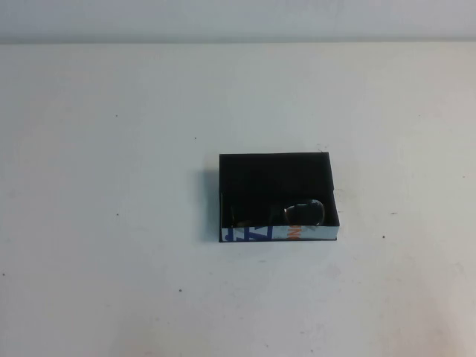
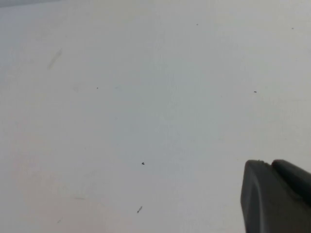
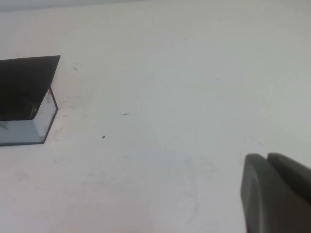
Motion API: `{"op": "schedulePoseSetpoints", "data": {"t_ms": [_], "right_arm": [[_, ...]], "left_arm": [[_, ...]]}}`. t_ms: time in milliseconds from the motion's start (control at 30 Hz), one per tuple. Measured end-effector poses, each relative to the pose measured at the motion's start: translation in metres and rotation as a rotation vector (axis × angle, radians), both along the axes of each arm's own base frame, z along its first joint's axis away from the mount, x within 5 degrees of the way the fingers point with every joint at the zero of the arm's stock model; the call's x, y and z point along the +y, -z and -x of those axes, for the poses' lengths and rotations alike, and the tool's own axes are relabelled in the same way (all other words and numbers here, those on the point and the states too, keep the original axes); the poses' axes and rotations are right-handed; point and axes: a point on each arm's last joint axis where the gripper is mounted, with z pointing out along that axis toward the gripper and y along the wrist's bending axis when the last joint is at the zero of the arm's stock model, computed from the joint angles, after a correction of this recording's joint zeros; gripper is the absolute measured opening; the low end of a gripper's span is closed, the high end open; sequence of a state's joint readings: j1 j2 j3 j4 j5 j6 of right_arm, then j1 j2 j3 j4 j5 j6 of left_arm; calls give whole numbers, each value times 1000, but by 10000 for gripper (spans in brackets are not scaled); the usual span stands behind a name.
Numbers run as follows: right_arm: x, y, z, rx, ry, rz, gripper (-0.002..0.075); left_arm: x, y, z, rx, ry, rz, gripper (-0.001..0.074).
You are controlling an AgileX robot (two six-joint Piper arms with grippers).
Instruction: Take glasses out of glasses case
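Note:
The glasses case (image 1: 320, 233) is an open shallow black box in the middle of the table in the high view, its white side with blue and orange marks facing me. The dark glasses (image 1: 306, 211) lie inside it along the near wall. The case's corner also shows in the right wrist view (image 3: 45, 115). My left gripper (image 2: 269, 163) is shut and empty over bare table. My right gripper (image 3: 266, 156) is shut and empty over the table, well away from the case. Neither gripper shows in the high view.
The white table (image 1: 111, 223) has a few small dark specks and stretches wide on every side of the case. Its far edge meets a pale wall (image 1: 238, 18) at the back.

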State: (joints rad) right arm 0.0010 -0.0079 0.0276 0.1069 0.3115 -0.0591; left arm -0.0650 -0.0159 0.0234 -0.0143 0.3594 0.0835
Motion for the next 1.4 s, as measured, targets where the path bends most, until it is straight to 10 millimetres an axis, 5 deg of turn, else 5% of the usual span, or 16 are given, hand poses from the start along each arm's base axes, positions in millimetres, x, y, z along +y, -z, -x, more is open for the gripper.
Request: {"op": "schedulePoseSetpoints", "data": {"t_ms": [1033, 1233, 1400], "right_arm": [[2, -3, -1, -30, 1, -94, -18], [-3, -29, -2, -246, 45, -101, -18], [-1, -87, 13, -358, 15, -103, -18]], "left_arm": [[0, 0, 0, 0, 0, 0, -4], [0, 0, 0, 0, 0, 0, -4], [0, 0, 0, 0, 0, 0, -4]]}}
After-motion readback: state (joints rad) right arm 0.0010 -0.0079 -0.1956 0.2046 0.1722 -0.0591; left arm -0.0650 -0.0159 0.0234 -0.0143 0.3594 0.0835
